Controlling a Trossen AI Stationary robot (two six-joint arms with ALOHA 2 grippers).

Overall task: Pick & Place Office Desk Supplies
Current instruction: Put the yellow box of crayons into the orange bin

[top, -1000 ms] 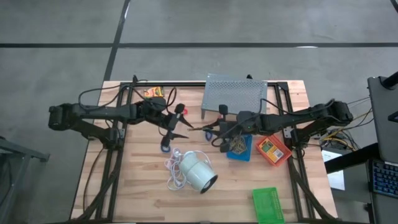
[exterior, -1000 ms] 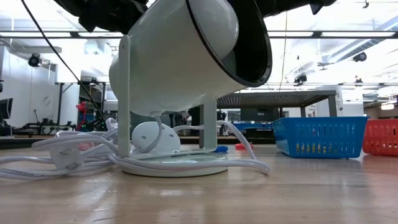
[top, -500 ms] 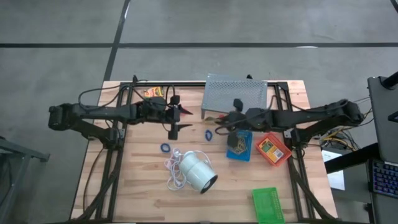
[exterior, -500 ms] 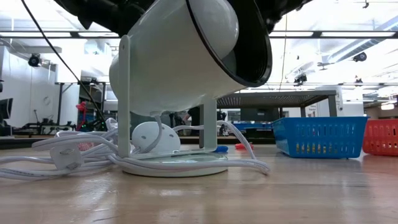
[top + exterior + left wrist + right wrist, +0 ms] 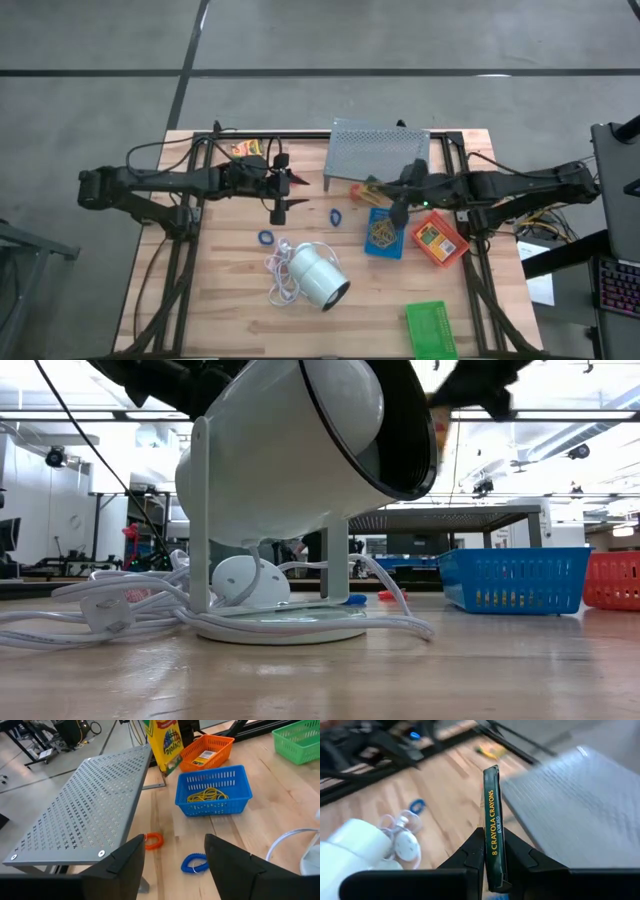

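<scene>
A crayon box (image 5: 492,827), yellow-green with "8 CRAYOLA CRAYONS" printed down its narrow edge, is pinched between the two dark fingers of the right gripper (image 5: 492,862), which are clamped together on its lower end. It is held up off the table, near the front edge of the grey perforated stand (image 5: 378,152) and just above the blue tray (image 5: 384,234), where a tangle of tan rubber bands (image 5: 206,796) lies. The box looks like thin cardboard: light, fairly stiff along its length, but easy to crush across its broad faces, so a grip across them near one end, as here, should be gentle; a slick printed surface could let it twist in the fingers. The red tray (image 5: 438,240), touching the blue one, already holds a small printed box. On the far side the left gripper (image 5: 281,205) hangs over bare wood with its fingers apart, holding nothing as far as I can tell from above, and a red loop (image 5: 153,840) and a blue loop (image 5: 194,863) lie on the table ahead of it. The loops look soft and light, best nipped across the ring. A green tray (image 5: 431,329) sits near the table's front edge.
</scene>
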